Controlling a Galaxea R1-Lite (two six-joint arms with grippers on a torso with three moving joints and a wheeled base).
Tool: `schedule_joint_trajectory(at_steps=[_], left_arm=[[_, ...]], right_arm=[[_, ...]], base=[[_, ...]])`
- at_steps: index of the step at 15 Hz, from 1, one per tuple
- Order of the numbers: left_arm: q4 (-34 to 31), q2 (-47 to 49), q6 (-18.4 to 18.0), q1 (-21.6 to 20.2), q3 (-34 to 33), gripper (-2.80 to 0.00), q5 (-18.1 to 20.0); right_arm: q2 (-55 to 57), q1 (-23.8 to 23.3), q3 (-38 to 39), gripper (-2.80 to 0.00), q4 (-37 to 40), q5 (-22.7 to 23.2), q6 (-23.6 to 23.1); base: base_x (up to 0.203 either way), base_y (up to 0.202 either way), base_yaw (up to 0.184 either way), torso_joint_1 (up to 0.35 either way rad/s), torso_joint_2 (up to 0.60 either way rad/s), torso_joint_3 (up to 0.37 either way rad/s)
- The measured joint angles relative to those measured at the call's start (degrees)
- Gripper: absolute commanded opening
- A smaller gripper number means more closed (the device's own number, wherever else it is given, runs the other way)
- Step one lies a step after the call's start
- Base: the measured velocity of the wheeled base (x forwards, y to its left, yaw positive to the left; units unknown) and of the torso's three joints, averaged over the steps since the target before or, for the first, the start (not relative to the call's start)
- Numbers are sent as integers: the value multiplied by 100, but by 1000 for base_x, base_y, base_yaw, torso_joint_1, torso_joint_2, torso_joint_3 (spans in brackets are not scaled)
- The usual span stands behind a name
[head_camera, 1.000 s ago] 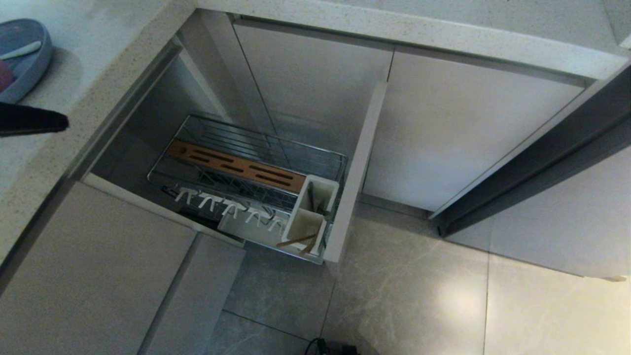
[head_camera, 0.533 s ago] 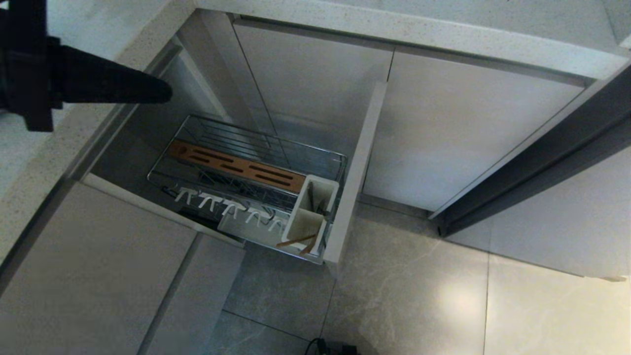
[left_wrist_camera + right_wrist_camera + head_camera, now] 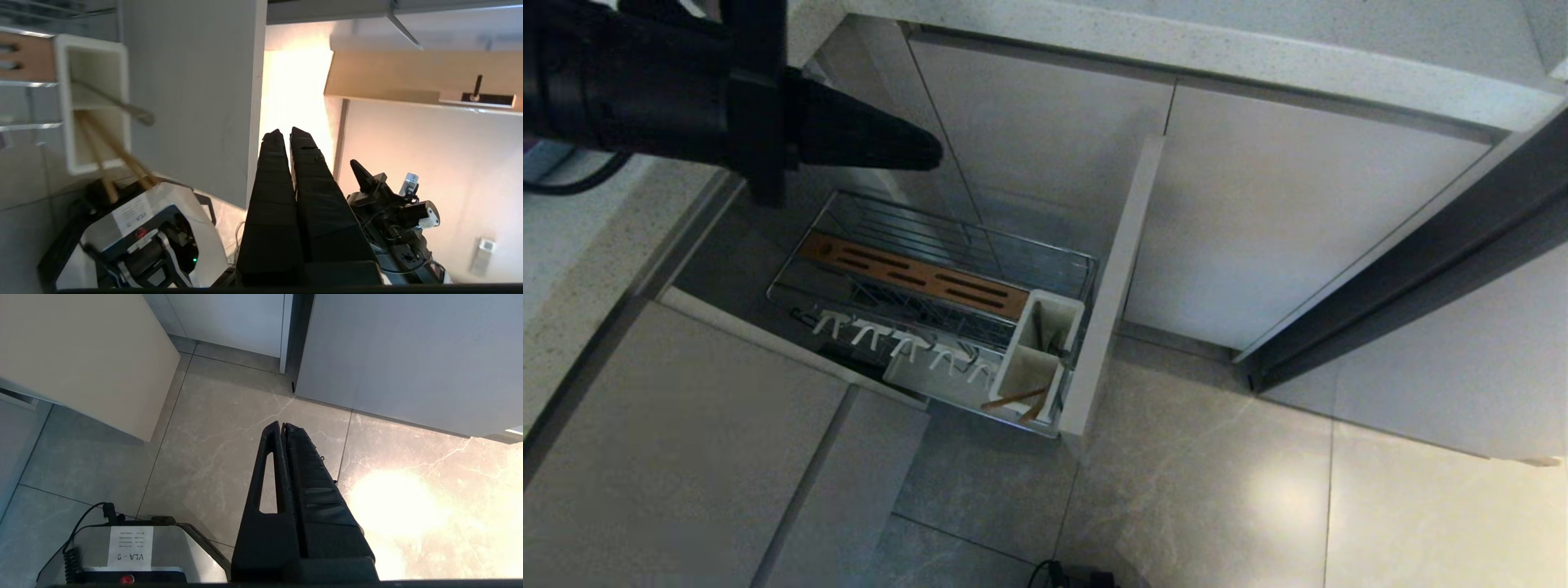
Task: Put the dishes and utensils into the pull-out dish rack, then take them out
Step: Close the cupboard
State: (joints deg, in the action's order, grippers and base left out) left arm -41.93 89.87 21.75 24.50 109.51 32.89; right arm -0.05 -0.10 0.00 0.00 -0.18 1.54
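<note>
Hovering over rack [image 3: 931,282]: closed left hand [image 3: 931,153]

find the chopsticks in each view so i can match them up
Head view: the chopsticks lean in the near compartment of the white utensil caddy.
Left wrist view: the chopsticks stick out of the same caddy.
Right wrist view: not in it.
Shared landmark: the caddy beside the rack's beige front panel.
</note>
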Motion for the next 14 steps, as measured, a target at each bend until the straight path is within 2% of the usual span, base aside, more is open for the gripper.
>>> schedule_joint_trajectory(at_steps=[4, 9, 14], left_arm=[[426, 283, -41, 270, 13, -280, 318], [837, 680, -162, 873, 13, -280, 338], [921, 1003, -561, 1507, 17, -280, 325]], right_arm=[[0, 0, 0, -280, 0, 0, 2], [0, 0, 0, -280, 0, 0, 2], [0, 0, 0, -280, 0, 2, 2]], base=[[0, 0, 0, 0, 0, 0], [0, 0, 0, 0, 0, 0], [0, 0, 0, 0, 0, 0]])
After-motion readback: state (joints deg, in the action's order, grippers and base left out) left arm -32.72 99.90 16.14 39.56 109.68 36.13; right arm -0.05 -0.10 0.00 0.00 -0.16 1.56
